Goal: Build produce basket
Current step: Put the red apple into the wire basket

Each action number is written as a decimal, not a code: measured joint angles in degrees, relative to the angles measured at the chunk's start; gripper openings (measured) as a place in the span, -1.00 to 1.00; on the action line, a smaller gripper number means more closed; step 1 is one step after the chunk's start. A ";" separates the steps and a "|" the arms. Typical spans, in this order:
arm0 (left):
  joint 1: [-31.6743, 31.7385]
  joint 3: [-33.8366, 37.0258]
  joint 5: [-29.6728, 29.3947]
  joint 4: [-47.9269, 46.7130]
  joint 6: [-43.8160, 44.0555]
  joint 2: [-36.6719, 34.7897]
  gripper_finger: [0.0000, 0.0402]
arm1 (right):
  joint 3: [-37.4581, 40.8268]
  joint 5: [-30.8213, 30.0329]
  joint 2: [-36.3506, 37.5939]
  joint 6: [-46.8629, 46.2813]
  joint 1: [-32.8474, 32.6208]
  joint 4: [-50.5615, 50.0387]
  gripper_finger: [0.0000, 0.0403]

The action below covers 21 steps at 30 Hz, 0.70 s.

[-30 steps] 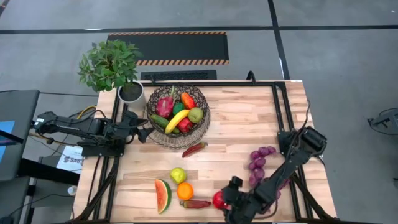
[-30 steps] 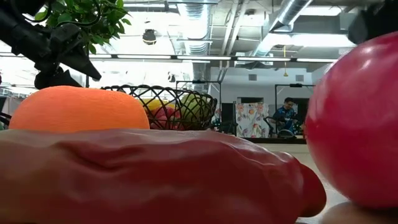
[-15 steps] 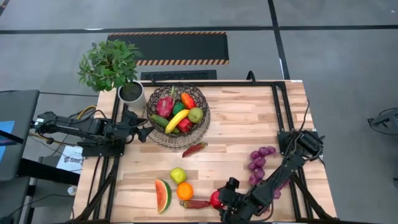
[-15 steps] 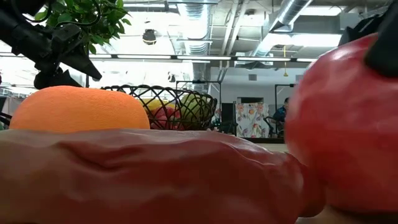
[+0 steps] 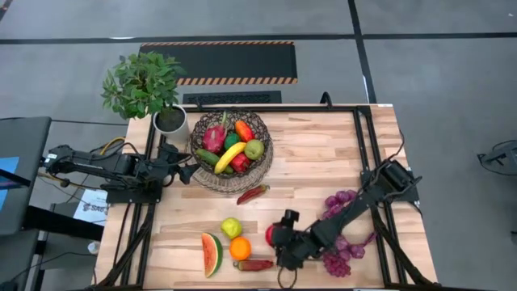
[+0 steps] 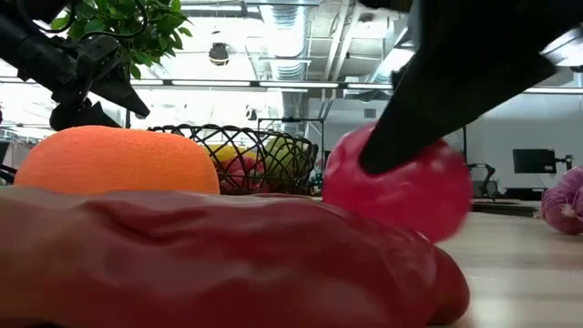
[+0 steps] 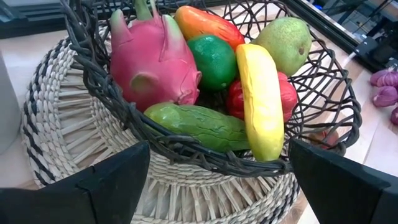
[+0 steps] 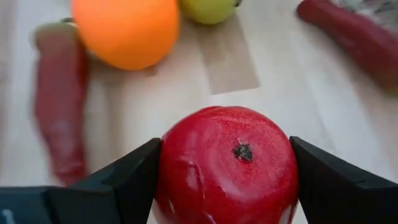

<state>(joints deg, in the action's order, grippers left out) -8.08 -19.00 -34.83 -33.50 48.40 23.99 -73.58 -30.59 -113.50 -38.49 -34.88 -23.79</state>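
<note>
The red apple (image 5: pixel 269 234) sits between the fingers of my right gripper (image 5: pixel 273 237), near the table's front edge and right of the orange (image 5: pixel 240 248). In the low view the apple (image 6: pixel 396 187) shows under the dark gripper. The wire basket (image 5: pixel 196 139) stands at the far left on a woven mat (image 5: pixel 218 185). It holds a dragon fruit (image 7: pixel 155 62), banana (image 7: pixel 261 99), cucumber (image 7: pixel 199 124), pear (image 7: pixel 283 40) and peppers. My left gripper (image 5: pixel 187 172) waits open just left of the basket. My right gripper pinches the red apple between its two fingers, one on each of two opposite sides (image 8: pixel 168 168). The fingers slant down at it from the table's right. The apple's stem dimple (image 8: pixel 242 151) faces up. Whether the apple rests on the table I cannot tell.
A watermelon slice (image 5: pixel 212 254), a green fruit (image 5: pixel 231 227) and a long red pepper (image 5: pixel 255 265) lie left of the apple. Another red pepper (image 5: pixel 252 194) lies in front of the mat. Purple onions (image 5: pixel 336 205) lie under the right arm. A potted plant (image 5: pixel 144 85) stands far left.
My right gripper has swung toward the table's far edge and a little toward its left, rolling as it went, and its fingers have drawn in on the red apple. The apple has moved with it, away from the near edge.
</note>
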 joint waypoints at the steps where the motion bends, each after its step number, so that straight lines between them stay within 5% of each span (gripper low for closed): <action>1: 0.00 0.00 -0.01 0.00 0.00 0.00 0.83 | 0.10 0.08 0.69 1.88 0.76 -0.68 0.58; 10: 0.00 0.00 -0.13 0.00 -0.07 0.00 0.83 | 0.18 0.28 11.43 20.60 10.02 -1.63 0.58; 15: 0.00 0.00 -0.26 -0.01 0.31 0.01 0.83 | 0.13 0.49 17.39 33.46 17.73 6.60 0.59; 21: 0.00 0.00 -0.42 -0.09 0.35 0.00 0.83 | 0.11 8.62 19.43 42.89 30.26 20.21 0.59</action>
<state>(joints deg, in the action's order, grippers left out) -8.08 -19.00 -35.25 -33.58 48.75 23.99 -73.47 -21.97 -94.06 4.40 -4.61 -3.58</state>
